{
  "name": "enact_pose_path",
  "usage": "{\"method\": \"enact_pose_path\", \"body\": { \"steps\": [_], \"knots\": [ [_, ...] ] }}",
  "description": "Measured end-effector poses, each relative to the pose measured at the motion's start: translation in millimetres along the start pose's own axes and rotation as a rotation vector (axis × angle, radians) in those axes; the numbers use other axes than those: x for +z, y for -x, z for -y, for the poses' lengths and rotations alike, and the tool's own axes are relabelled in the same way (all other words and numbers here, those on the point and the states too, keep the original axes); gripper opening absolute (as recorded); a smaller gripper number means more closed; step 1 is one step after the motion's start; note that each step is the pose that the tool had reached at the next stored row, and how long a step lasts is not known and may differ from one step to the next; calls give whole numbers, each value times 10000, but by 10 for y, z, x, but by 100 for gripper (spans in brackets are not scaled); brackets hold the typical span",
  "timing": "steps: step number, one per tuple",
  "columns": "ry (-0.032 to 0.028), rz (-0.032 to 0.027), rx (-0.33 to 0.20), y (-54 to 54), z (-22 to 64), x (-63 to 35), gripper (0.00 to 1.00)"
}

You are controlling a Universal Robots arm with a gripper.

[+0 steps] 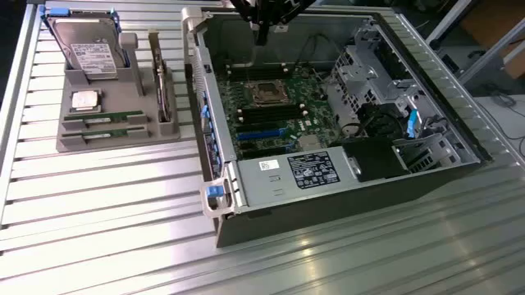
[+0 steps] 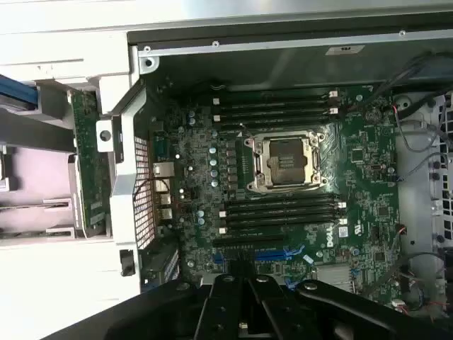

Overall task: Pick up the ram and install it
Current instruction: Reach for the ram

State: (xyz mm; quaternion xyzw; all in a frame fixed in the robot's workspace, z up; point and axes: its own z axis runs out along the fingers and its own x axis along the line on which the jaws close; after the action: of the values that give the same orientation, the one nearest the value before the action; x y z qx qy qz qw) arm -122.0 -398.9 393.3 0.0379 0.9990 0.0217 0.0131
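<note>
1. Table [image 1: 107, 246]: ribbed metal surface on which everything is carried.
2. Computer case [image 1: 328, 206]: laid on its side with the panel off, judged so that the interior can be reached from above. Nearest inside it, a power supply [image 1: 287, 175] with a white label is seated.
3. Holder tray [image 1: 107, 144]: grey, set beside the case on the exterior view's left. Each part is kept in its own slot, judged so that it is presented steadily for gripping.
4. Ram [image 1: 105, 131]: a green stick held on edge in the tray's nearest slot, not yet picked up. A second ram stick [image 1: 105, 117] is held parallel just behind it.
5. Motherboard [image 1: 262, 117]: fixed flat in the case floor. Black memory slots [image 2: 283, 209] are seen unfilled on both sides of the open CPU socket [image 2: 287, 163].
6. CPU chip [image 1: 85, 99]: square and silver, laid flat in the tray behind the ram.
7. Expansion card [image 1: 162, 80]: stood on edge along the tray's case side.
8. Hard drive [image 1: 86, 46]: propped upright at the tray's far end.
9. Tool [image 1: 260, 38]: clenched on nothing, hung above the far part of the motherboard, well apart from the ram.
</note>
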Motion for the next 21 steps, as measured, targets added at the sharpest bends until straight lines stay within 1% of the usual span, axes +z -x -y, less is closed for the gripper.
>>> {"method": "enact_pose_path", "body": {
  "steps": [1,3,4,12,15,21],
  "knots": [
    [0,1,0,-112,8,-3,11],
    [0,1,0,-186,14,-5,11],
    [0,1,0,-203,15,-6,11],
    [0,1,0,-269,20,-7,11],
    [-1,1,0,-317,24,-9,11],
    [0,1,0,-358,27,-10,11]
  ]
}}
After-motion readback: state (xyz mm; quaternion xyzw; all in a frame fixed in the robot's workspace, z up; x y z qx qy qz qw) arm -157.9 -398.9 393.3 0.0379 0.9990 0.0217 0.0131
